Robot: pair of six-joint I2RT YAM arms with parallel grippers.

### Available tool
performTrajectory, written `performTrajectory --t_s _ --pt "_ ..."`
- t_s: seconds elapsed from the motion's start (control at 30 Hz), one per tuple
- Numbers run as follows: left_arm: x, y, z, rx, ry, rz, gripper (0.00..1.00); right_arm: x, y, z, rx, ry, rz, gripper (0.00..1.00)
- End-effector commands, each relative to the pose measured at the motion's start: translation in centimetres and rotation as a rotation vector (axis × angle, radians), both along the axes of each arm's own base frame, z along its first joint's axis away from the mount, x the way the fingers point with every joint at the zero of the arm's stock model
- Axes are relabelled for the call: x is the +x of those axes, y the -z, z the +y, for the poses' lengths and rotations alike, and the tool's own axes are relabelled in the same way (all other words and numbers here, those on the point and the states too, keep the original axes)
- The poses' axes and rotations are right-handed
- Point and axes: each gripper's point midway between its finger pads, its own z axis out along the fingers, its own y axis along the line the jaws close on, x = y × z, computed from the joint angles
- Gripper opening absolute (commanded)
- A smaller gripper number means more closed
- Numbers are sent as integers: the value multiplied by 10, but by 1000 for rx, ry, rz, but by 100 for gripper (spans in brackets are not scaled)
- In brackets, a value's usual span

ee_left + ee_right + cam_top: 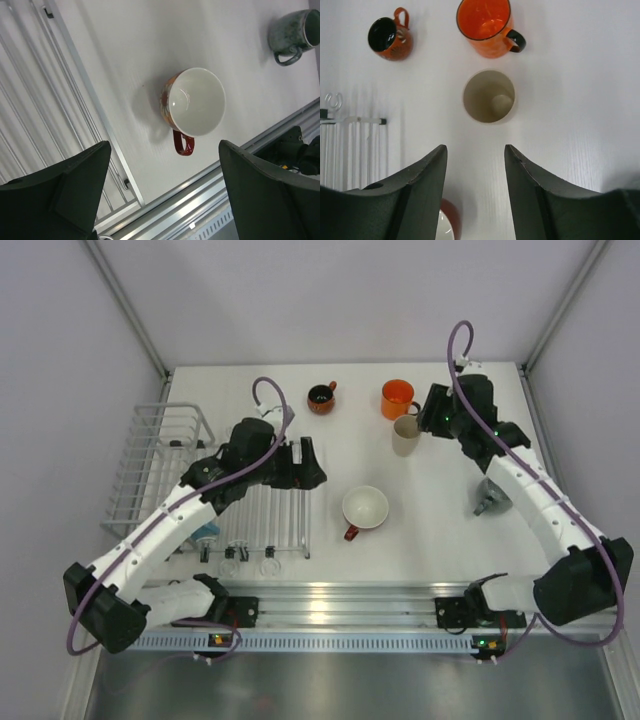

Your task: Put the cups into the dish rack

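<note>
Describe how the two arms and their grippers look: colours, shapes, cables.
The left arm and right arm have white links between bulky black joints. A purple cable loops above the left one, another above the right. The left gripper and right gripper have dark, matte, wedge-shaped fingers.

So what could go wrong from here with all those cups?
The cream cup stands close to the orange cup. The jaws of the right arm, open and lined up on the cream one, might nudge the orange one. The grey-blue cup sits right beside that arm, so a swing toward the dish rack could knock it. The wide red cup also lies roughly on that route.
</note>
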Motion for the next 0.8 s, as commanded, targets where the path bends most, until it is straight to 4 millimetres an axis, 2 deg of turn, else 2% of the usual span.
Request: performTrajectory --t_s 0.0,0.07,0.1,0.17,0.3,0.43,0.57,0.6,0.7,0.77 --pt "-5 -26 -19 -105 114 -94 94 19 -22 -24 -51 77 -15 50" --pt "-8 -36 -17 -137 122 -138 94 25 -16 -32 -72 99 17 49" --pt "-8 -35 -19 -154 125 -153 94 30 -6 -33 -88 104 43 49" --pt "-10 -40 -19 -174 132 -188 95 36 -2 -32 -101 101 60 48" --pt "-11 -36 -21 -181 140 -173 94 50 26 -29 -125 95 129 46" --pt "-16 -36 -25 -200 165 -152 94 64 29 -26 -156 78 141 46" --pt "-14 -36 -19 -185 135 -163 94 52 32 -14 -143 3 231 44" --pt "-13 -36 -17 -178 129 -166 94 39 34 -14 -153 -6 257 44" --pt "-12 -32 -14 -160 113 -173 94 9 30 2 -147 -95 242 45" --pt "-10 -31 -13 -156 102 -171 94 -9 28 21 -107 -167 225 47"
